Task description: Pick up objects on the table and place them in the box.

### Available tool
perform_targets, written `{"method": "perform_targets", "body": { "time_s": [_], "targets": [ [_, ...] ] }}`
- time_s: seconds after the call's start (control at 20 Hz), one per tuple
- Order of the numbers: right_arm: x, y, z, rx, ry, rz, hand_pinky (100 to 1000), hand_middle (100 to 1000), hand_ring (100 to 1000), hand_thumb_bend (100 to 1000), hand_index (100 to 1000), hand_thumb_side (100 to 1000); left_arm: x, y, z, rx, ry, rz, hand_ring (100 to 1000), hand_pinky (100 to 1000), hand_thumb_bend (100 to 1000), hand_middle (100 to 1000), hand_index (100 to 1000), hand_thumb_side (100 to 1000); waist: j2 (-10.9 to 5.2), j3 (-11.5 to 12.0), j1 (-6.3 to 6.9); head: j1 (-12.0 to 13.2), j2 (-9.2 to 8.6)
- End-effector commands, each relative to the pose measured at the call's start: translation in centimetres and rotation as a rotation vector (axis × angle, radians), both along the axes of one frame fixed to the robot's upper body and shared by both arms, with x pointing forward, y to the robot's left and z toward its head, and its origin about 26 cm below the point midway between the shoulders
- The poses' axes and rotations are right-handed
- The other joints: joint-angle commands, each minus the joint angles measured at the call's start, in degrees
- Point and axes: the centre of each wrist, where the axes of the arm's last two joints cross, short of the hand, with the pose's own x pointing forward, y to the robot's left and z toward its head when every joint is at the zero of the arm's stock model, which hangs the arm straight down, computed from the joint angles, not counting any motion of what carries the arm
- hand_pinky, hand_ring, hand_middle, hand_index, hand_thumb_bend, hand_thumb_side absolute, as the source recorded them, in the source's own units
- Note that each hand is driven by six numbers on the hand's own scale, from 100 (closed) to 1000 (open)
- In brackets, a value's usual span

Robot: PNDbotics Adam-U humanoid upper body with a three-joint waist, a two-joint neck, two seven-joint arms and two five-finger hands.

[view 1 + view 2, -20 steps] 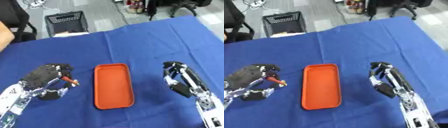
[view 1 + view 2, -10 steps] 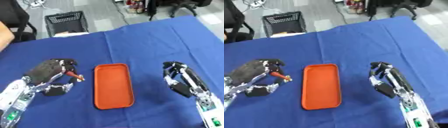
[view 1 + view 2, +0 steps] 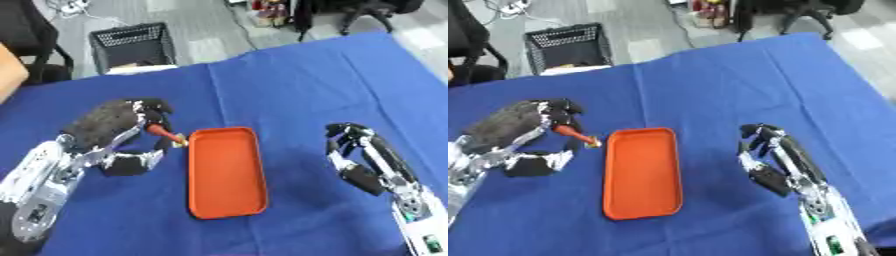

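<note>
Looking down: the head camera faced a table (image 3: 289, 95) draped in blue cloth, with both robot arms reaching onto it.
Box: an orange tray (image 3: 226, 172) with a raised rim lay flat at the centre of the cloth, its long side running from 6 o'clock to 12 o'clock; nothing could be seen inside it.
Right hand: the right hand (image 3: 359, 152) sat at 3 o'clock from the tray, well apart from it, its arm entering from the 5 o'clock corner; the fingers were curled inward over the palm and held nothing.
Left hand: the left hand (image 3: 118, 132) sat at 9 o'clock from the tray, its arm entering from the 7 o'clock corner; the back of the hand faced up and the fingers and thumb were curled round a small item.
Held item: a small red piece with a green tip (image 3: 166, 134) stuck out of the left hand toward 4 o'clock; the tip was just beside the tray's upper left corner, outside the rim. What kind of item it was could not be made out.
Beyond the table: a black mesh basket (image 3: 131, 45) stood on the grey floor at 11 o'clock, past the far edge of the cloth.
</note>
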Motion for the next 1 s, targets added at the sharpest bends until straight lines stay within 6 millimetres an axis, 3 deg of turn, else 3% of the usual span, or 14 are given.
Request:
{"method": "perform_targets", "body": {
  "time_s": [0.05,0.35,0.45,0.55,0.6,0.65,0.75,1.0],
  "targets": [
    [-0.1,-0.3,0.4,-0.01,-0.009,0.006,492,693,596,100,851,674,0.3,-1.3,1.1,0.007,-0.022,-0.048,784,733,100,776,598,248,-0.89,-0.19,-0.23,0.54,-0.36],
    [0.0,-0.1,0.3,-0.007,-0.007,0.013,492,693,596,100,852,676,1.2,-3.4,0.7,0.035,-0.015,-0.1,784,732,100,775,610,246,-0.94,-0.56,-0.32,0.84,-0.27],
    [0.0,-0.1,0.3,-0.007,-0.007,0.015,492,693,595,100,851,676,1.5,-4.0,0.4,0.046,-0.012,-0.116,786,731,100,779,674,225,-0.95,-0.63,-0.33,0.92,-0.27],
    [0.0,-0.1,0.3,-0.006,-0.007,0.016,492,693,596,100,852,677,1.7,-4.5,0.1,0.062,-0.014,-0.134,793,729,136,791,794,509,-0.94,-0.67,-0.34,0.99,-0.26],
    [0.0,0.0,0.3,-0.006,-0.007,0.018,492,693,595,100,852,678,1.7,-4.7,0.0,0.074,-0.02,-0.149,800,731,210,799,845,627,-0.91,-0.72,-0.34,1.01,-0.26],
    [0.0,0.0,0.3,-0.006,-0.007,0.018,492,693,596,100,851,677,1.7,-4.8,-0.1,0.087,-0.028,-0.159,804,733,264,804,874,692,-0.9,-0.73,-0.34,1.0,-0.25],
    [0.0,0.0,0.3,-0.006,-0.007,0.017,492,693,595,100,852,678,1.7,-4.9,-0.3,0.108,-0.043,-0.176,807,738,308,808,890,759,-0.87,-0.73,-0.33,1.0,-0.2],
    [0.0,0.0,0.3,-0.006,-0.007,0.019,492,693,595,100,851,678,1.8,-4.7,-0.9,0.123,-0.046,-0.184,810,745,337,812,909,811,-0.88,-0.58,-0.32,0.97,-0.14]
  ]
}}
